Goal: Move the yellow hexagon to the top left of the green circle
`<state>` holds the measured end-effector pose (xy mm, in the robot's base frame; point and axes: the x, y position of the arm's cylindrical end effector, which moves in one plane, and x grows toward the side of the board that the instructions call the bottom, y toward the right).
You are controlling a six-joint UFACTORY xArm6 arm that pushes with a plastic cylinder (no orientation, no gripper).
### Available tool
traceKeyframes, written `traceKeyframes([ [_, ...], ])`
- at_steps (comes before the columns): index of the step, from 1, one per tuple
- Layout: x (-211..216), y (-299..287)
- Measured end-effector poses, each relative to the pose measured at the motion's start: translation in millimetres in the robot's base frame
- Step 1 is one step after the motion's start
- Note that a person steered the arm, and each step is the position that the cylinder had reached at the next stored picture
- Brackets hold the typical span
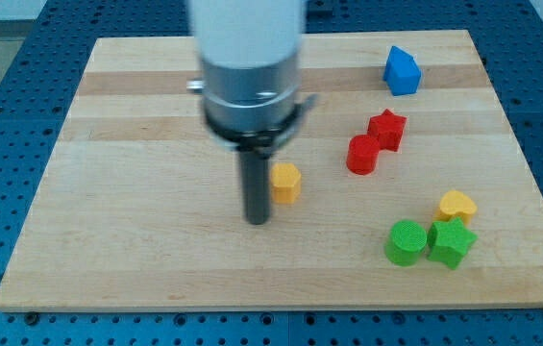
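The yellow hexagon [286, 182] sits near the middle of the wooden board [136, 240]. The green circle [406, 241] lies toward the view's bottom right, well to the right of and below the hexagon. My tip [257, 220] rests on the board just left of and slightly below the yellow hexagon, close to it or touching its left side. The dark rod hangs from the white and grey arm body at the view's top.
A green star [451, 242] touches the green circle's right side, with a yellow heart [456, 206] just above it. A red cylinder [362, 154] and red star [386, 129] sit right of centre. A blue house-shaped block [402, 71] is at top right.
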<state>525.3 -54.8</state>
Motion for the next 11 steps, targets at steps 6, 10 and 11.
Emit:
traceKeyframes([
  [6, -49.4, 48.8],
  [10, -40.1, 152.8],
  [11, -16.2, 169.8],
])
